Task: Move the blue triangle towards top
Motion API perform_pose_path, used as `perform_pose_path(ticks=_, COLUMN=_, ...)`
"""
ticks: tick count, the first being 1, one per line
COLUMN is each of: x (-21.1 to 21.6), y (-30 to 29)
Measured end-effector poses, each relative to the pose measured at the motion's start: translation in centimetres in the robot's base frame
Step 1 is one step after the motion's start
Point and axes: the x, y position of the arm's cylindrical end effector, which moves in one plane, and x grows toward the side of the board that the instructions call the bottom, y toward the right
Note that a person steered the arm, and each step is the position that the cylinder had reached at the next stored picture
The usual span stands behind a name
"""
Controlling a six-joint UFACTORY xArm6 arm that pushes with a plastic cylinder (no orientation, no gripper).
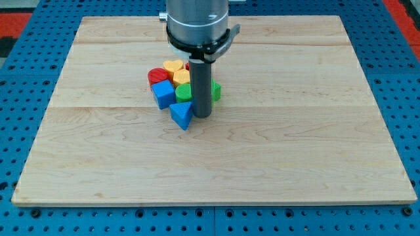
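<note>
Blue triangle (182,115) sits on the wooden board (295,131) a little left of the frame's centre, at the bottom edge of a tight cluster holding a blue cube (162,94), a red block (157,76), yellow blocks (174,66) and a green block (184,92). My tip (202,116) rests just beside the triangle's right side, seemingly touching it; I carry only a bare rod, so nothing is gripped.

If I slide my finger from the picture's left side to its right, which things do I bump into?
Red block → blue cube → blue triangle → my tip → green block.
</note>
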Motion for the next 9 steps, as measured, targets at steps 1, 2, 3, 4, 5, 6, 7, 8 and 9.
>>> perform_pose_path(ticks=1, x=0.9, y=0.3)
perform_pose_path(ticks=2, x=1.5, y=0.3)
perform_pose_path(ticks=3, x=7.0, y=-2.5)
perform_pose_path(ticks=4, x=6.5, y=-3.8)
perform_pose_path(ticks=5, x=5.9, y=-3.5)
perform_pose_path(ticks=6, x=4.7, y=-3.3)
perform_pose_path(ticks=7, x=3.3, y=-3.1)
perform_pose_path(ticks=8, x=1.6, y=-3.1)
perform_pose_path(ticks=9, x=1.1, y=-2.9)
